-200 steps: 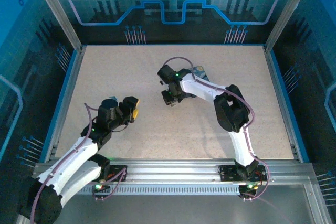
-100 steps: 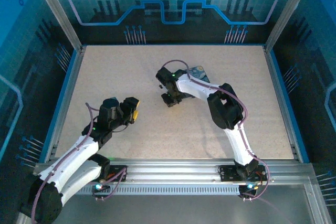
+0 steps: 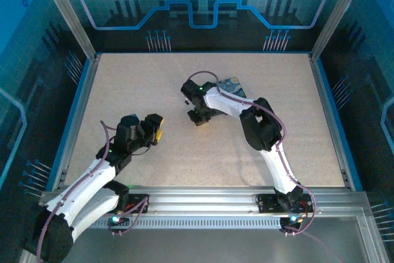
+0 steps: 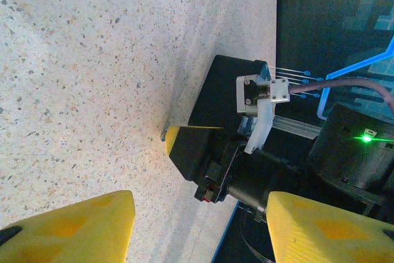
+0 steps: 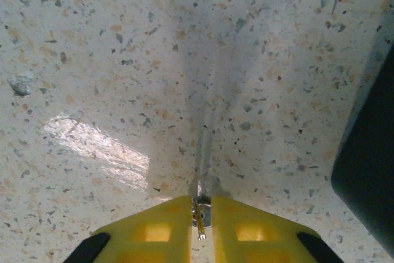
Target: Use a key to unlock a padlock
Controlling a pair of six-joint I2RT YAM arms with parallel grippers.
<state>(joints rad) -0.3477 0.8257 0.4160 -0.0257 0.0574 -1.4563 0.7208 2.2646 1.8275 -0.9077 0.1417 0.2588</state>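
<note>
Low in the middle of the right wrist view, the right end effector [image 5: 199, 206] has its yellow fingers [image 5: 154, 229] pressed together on a thin sliver of bright metal, which I take for the key [image 5: 199, 217]. The sliver stands upright in the seam, and its tip pokes out toward the speckled table [image 5: 123, 60], either just above it or touching. From above, that end effector [image 3: 200, 116] sits near the middle of the frame, pointing down at the table. The painted tin [image 3: 234, 84] is just beside the arm's wrist, toward the upper right. A dark shape [image 5: 369, 152] lies along the right edge of the wrist view; I cannot tell what it is. The padlock is too small to place with certainty.

Toward the left of the top view, the left end effector [image 3: 155, 132] hovers well above the table with nothing in it. Its own camera shows the yellow fingers [image 4: 74, 226] well apart.

The step in hand looks like getting the key securely off the table. The grip is only at the very fingertips, so the lift should be slow and straight up with a firm squeeze, or the key may twist or slip out. Before moving to the lock, it would pay to check which way the blade points and that enough of it projects beyond the fingers.
</note>
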